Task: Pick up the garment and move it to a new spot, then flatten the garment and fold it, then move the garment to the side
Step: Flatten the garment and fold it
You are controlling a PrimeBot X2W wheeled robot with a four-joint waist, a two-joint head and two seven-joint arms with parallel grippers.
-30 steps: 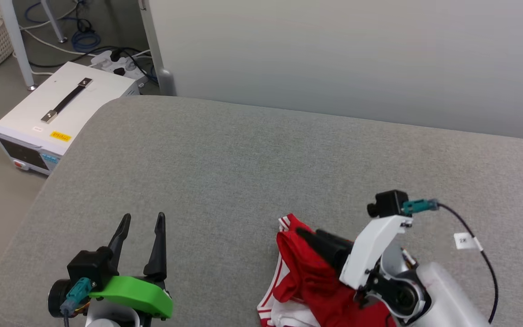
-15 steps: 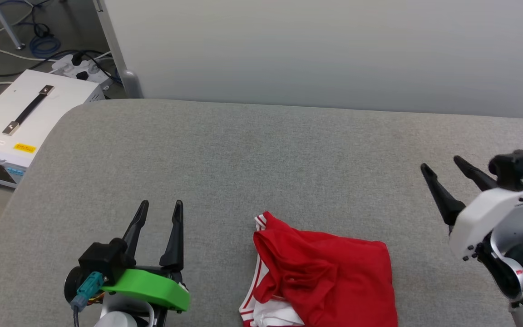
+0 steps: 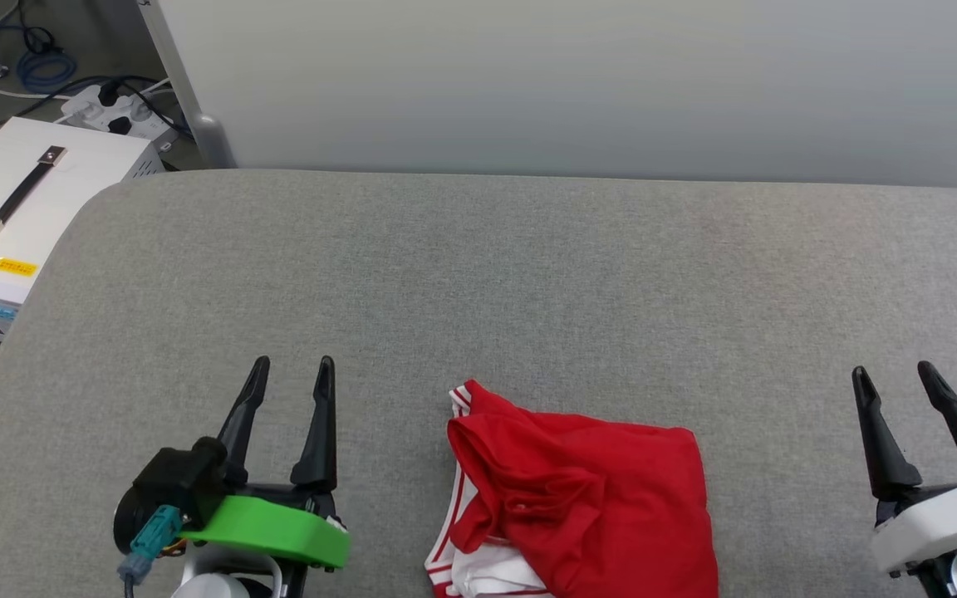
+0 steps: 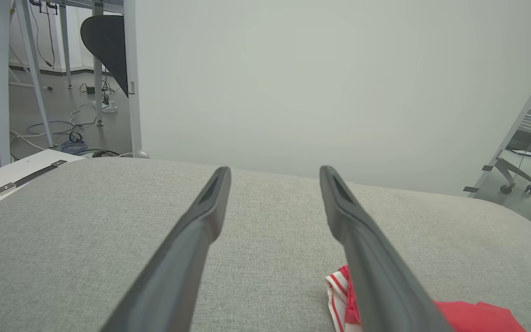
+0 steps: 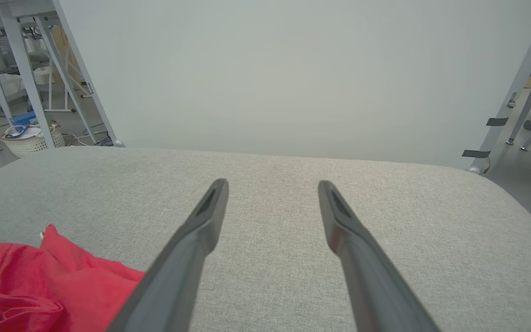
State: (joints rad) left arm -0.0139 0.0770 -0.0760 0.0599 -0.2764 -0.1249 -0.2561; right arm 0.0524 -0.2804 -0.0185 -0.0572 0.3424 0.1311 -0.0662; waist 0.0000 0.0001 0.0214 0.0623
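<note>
Garment sits on the grey fabric-topped desk at the near edge, roughly centre, between the two arms and touching neither. It's a loose fold, not flat: plain red face up, wrinkled along its left side, with the red-white striped trim and a bit of white showing at the lower-left corner. No lettering visible. Left gripper is just to the left of it, fingers spread apart and empty, tips pointing away from the robot, above the fabric surface. Left wrist view agrees: left gripper has a wide gap with bare desk between the fingers, and the garment striped corner is at lower right, partly behind the right-hand finger. Right gripper is well off to the garment's right near the desk's right end, also spread wide with nothing in it. Its wrist view shows the same: right gripper over bare desk, garment bunched at lower left. White box with a black handle is on the floor off the desk's far-left corner, with a power strip behind it. A pale panel runs along the far edge.
</note>
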